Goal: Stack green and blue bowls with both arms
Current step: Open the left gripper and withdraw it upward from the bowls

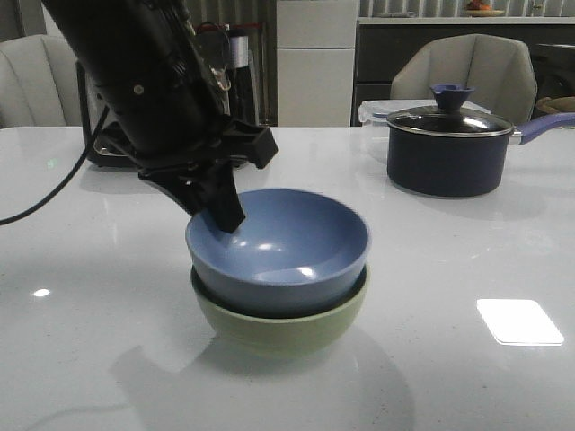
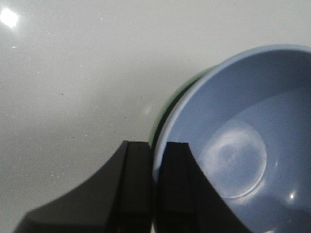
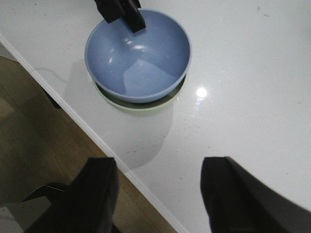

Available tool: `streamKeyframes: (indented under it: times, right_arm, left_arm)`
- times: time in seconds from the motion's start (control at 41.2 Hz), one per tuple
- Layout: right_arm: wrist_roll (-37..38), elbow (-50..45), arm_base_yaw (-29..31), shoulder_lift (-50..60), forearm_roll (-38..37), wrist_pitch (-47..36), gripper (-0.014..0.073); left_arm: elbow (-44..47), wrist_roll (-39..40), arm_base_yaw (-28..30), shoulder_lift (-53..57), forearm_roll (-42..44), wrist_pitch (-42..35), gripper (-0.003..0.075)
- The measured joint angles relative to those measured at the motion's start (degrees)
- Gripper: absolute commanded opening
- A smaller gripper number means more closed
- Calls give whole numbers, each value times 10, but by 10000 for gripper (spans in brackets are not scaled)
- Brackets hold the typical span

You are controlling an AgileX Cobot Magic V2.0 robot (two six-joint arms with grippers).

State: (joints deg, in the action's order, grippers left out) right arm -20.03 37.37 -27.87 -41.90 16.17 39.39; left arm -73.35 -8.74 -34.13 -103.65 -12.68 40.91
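Observation:
The blue bowl [image 1: 287, 247] sits nested in the green bowl [image 1: 283, 325] on the white table, in the middle of the front view. My left gripper [image 1: 226, 218] is shut on the blue bowl's left rim, one finger inside and one outside. The left wrist view shows the blue bowl [image 2: 248, 131], a sliver of the green bowl [image 2: 163, 109] and the left gripper [image 2: 155, 160] pinching the rim. The right wrist view shows the blue bowl [image 3: 141, 56] on the green bowl [image 3: 138, 106] from above. My right gripper [image 3: 158, 170] is open and empty, high over the table's near edge.
A dark saucepan [image 1: 449, 148] with a glass lid and purple-blue handle stands at the back right. A dark appliance [image 1: 112, 148] stands behind my left arm. Chairs stand beyond the table. The table edge [image 3: 116, 162] and wooden floor show in the right wrist view.

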Motion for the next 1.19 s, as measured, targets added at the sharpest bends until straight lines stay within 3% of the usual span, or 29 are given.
streamKeyframes:
  times: [0.146,0.34,0.388,0.606,0.825,1.188]
  right_arm:
    - [0,0,0,0,0,0,490]
    - [0,0,0,0,0,0,490]
    - [0,0,0,0,0,0,490]
    - [0,0,0,0,0,0,490]
    - [0,0,0,0,0,0,490]
    - [0,0,0,0,0,0,490]
  left_arm:
    - [0,0,0,-19,-1,-6,141]
    - [0,0,0,-22,-4,-13,412]
    - [0,0,0,-22,-4,-13,447]
    - [-1,0,0,6,3,5,422]
    - [3,0,-1,124,37,38,421]
    - [128,-34,-1,372,46,52,421]
